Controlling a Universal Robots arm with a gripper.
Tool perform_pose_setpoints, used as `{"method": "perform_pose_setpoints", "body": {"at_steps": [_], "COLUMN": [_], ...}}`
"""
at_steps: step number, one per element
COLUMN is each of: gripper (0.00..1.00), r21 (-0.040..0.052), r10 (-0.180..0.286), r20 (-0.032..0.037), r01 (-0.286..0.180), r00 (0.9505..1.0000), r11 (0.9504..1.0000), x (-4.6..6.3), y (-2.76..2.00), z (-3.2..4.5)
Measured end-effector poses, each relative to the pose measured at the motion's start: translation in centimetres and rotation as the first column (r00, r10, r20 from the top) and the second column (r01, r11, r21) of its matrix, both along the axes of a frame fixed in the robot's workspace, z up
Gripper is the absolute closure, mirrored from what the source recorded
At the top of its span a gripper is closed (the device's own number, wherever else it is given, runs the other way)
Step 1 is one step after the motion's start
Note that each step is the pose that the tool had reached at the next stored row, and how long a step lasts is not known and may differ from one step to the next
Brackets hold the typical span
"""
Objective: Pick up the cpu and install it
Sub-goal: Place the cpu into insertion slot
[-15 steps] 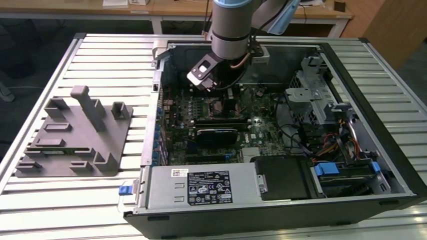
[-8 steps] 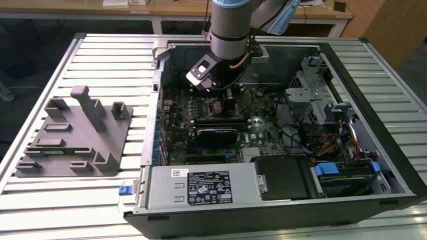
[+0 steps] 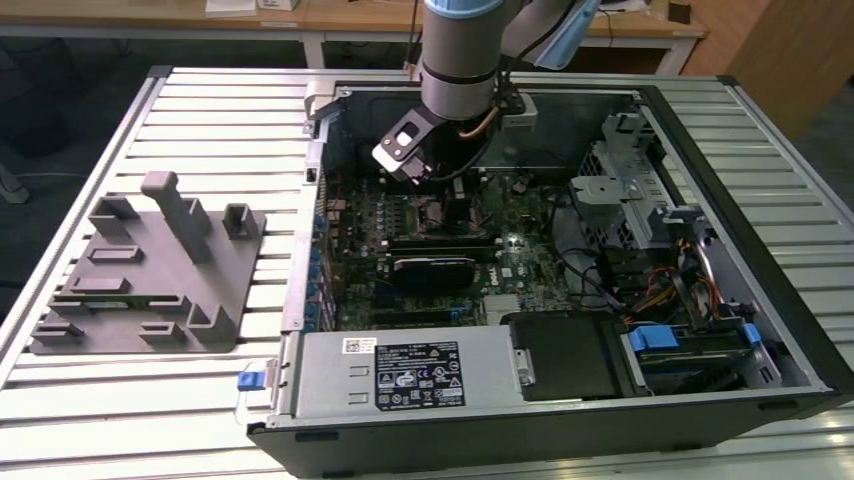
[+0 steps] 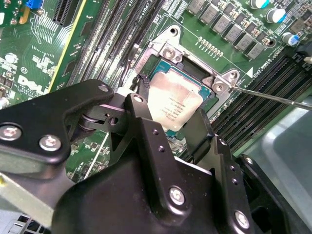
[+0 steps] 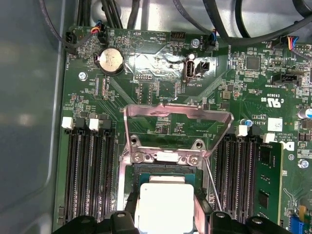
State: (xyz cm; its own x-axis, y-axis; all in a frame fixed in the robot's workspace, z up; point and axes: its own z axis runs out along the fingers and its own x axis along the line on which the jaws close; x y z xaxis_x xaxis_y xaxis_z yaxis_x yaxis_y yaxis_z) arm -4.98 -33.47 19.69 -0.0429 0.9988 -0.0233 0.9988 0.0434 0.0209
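Holding cpu (image 4: 173, 105) by opposite edges, my hand (image 4: 168, 116) hangs over open socket (image 5: 163, 168), 9 o'clock from drive cage (image 3: 627, 190), exterior view; likely light, stiff, fragile.

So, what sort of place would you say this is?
Probably a robotics lab bench for computer assembly: an open computer case lies on a slatted table beside a grey fixture tray, and the gripper holds the cpu over its motherboard.

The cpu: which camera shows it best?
The second wrist view: the cpu shows its silvery top nearly whole over the socket. The first wrist view cuts part off; in the exterior view the arm covers that spot.
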Motion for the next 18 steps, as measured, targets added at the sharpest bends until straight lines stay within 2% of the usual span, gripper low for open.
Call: {"method": "perform_pose_setpoints", "body": {"at_steps": [18], "gripper": [0.47], "r21": [0.0041], "r10": [-0.021], "r20": [0.0002], "r01": [0.021], "r00": [0.9998], "r11": [0.9998], "x": [0.04], "y": [0.09], "z": [-0.08]}}
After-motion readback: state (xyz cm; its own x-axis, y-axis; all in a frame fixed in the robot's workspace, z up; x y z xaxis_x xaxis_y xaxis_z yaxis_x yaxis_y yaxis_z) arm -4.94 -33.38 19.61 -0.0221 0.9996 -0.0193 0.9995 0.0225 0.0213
